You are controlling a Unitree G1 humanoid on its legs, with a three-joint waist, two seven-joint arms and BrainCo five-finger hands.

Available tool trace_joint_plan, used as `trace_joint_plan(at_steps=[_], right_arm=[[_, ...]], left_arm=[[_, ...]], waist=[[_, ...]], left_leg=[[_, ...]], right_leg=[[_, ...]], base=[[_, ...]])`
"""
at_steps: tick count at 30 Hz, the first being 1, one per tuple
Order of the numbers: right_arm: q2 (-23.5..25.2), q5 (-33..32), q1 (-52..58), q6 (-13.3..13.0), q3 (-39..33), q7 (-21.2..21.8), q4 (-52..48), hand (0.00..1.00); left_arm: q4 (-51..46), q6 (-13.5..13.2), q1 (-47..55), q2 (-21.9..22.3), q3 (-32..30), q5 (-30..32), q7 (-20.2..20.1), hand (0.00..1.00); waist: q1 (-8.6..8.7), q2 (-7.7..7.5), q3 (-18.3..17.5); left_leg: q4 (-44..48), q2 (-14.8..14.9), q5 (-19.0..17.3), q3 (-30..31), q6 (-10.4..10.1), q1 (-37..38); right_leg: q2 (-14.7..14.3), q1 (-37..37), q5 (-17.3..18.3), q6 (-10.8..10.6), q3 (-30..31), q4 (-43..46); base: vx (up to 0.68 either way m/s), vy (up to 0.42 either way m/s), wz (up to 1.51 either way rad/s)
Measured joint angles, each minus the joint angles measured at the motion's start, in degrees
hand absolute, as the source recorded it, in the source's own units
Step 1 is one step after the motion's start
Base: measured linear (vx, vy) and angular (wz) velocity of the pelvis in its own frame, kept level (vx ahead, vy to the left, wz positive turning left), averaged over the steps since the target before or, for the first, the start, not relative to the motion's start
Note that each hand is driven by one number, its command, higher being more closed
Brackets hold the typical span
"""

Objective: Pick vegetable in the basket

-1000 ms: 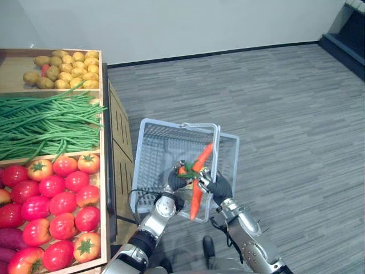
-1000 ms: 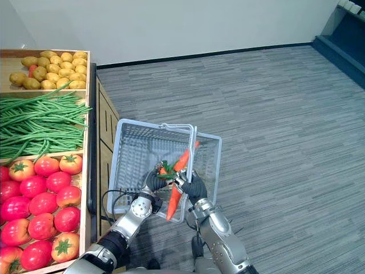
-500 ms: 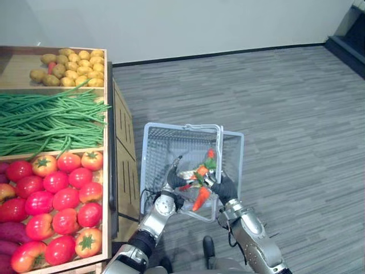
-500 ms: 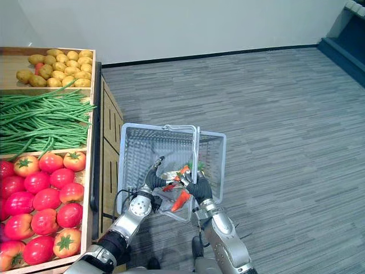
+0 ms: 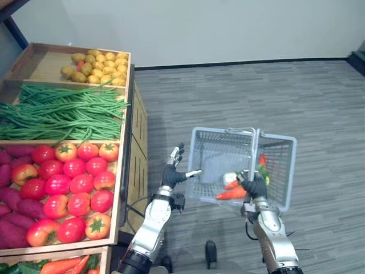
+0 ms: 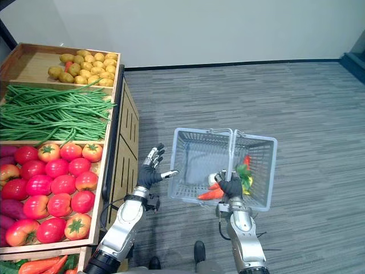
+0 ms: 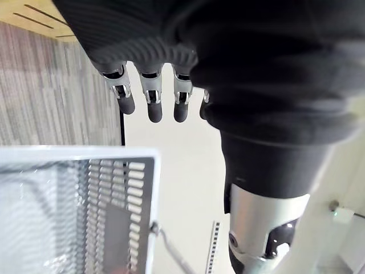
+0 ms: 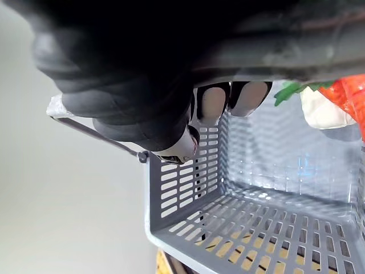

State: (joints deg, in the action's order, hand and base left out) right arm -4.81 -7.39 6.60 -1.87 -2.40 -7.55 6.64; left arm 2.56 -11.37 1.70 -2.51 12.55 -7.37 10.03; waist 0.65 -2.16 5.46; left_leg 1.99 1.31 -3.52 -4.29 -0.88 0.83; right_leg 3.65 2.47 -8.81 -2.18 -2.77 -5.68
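Observation:
A grey-blue plastic basket [image 5: 214, 154] hangs above the floor in front of me. My right hand [image 5: 256, 187] is curled round the near end of its handle, and its bent fingers [image 8: 211, 103] show over the basket's slotted wall [image 8: 239, 228]. An orange carrot [image 5: 231, 194] lies in the basket beside the hand. A second carrot [image 5: 262, 161] with green leaves lies further in, next to something white [image 5: 229, 178]. My left hand [image 5: 171, 174] is to the left of the basket, open with its fingers [image 7: 149, 103] spread and holding nothing.
A wooden stall stands on the left with potatoes [image 5: 97, 60], green beans [image 5: 57, 108], tomatoes [image 5: 68, 182] and purple sweet potatoes [image 5: 11, 200]. More carrots [image 5: 63, 265] lie in its lower tier. Grey carpet stretches to the right.
The whole picture has shifted, so the camera moved. The carrots have gone from between my hands down into the basket. My left hand has let go, pulled away left and opened.

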Motion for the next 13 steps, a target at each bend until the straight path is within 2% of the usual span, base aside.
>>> trace_joint_plan(at_steps=[5,9,13], right_arm=[[0.1,0.2,0.6,0.0,-2.4,0.3,4.3,1.00],[0.6,0.3,0.9,0.0,-3.5,2.4,9.0,1.00],[0.9,1.4,2.4,0.0,-4.5,4.3,11.9,1.00]], left_arm=[[1.9,-0.3,3.6,-0.6,-7.8,-2.1,0.0,0.00],[10.5,0.0,4.4,-1.4,-14.2,-2.2,-0.1,0.00],[14.2,0.9,6.2,-2.3,-17.5,-2.0,-1.3,0.00]], waist=[[-0.36,0.03,0.0],[-0.37,0.04,0.0],[-0.94,0.04,0.0]], left_leg=[[-0.1,-0.2,0.2,0.8,-0.2,0.0],[-0.2,-0.3,0.3,1.1,-0.3,0.0],[-0.5,-0.3,0.3,1.0,-0.3,0.2]], right_leg=[[0.2,-0.4,0.1,-0.1,-0.9,0.0],[0.4,-0.5,0.2,-0.2,-1.7,0.0],[0.4,-0.5,0.3,-0.4,-1.7,-0.1]], base=[[-0.03,0.012,0.10],[-0.01,0.005,0.05],[0.00,0.000,0.00]])
